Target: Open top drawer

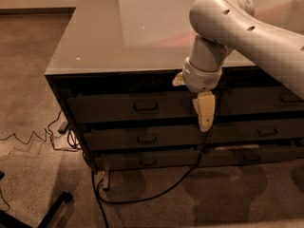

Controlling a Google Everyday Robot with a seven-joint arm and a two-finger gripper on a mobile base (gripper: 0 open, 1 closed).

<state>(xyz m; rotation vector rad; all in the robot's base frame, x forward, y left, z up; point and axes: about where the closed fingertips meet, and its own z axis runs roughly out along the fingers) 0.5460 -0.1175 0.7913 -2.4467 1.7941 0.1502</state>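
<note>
The top drawer is a wide dark front just under the glossy grey countertop, in the left stack. It is closed, with its small metal pull at the centre. My gripper hangs pointing down from the pale arm, in front of the right end of the top drawer's front. It is well to the right of the pull and a little lower, and it holds nothing that I can see.
Two slimmer drawers lie below the top one. Another drawer stack is to the right. A black cable runs across the floor in front. Wires lie on the left, and a black stand leg is at bottom left.
</note>
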